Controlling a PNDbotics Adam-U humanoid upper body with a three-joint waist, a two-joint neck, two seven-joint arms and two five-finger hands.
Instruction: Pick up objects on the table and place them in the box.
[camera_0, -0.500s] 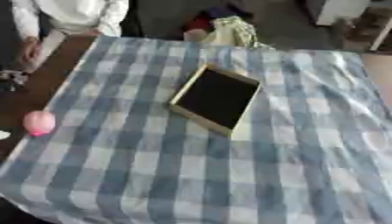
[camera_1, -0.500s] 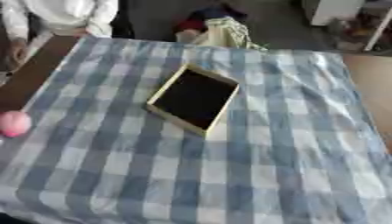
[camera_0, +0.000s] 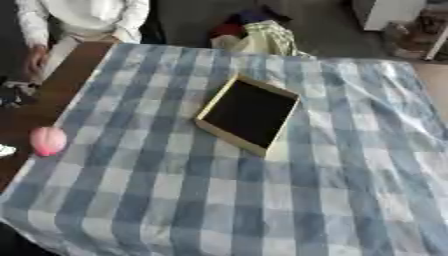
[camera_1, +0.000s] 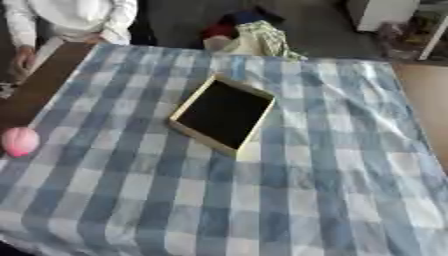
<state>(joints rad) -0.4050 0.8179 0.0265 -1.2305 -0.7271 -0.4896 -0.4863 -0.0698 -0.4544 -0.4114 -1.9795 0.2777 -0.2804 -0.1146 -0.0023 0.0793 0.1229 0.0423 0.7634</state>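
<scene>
Only the left hand's tip shows. The box (camera_0: 248, 115) lies askew mid-counter (camera_0: 262, 210) — open, dark inside — with a pink ball (camera_0: 47, 140) at the left edge.

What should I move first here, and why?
Probably bring the left hand toward the pink round object at the table's left edge: it is the only loose item in view, the box looks empty, and the left hand's tip already shows.

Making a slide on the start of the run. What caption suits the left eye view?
Open box lies on the blue checked tablecloth, a pink round object at the table's left edge; tip of the left robot hand in view.
</scene>
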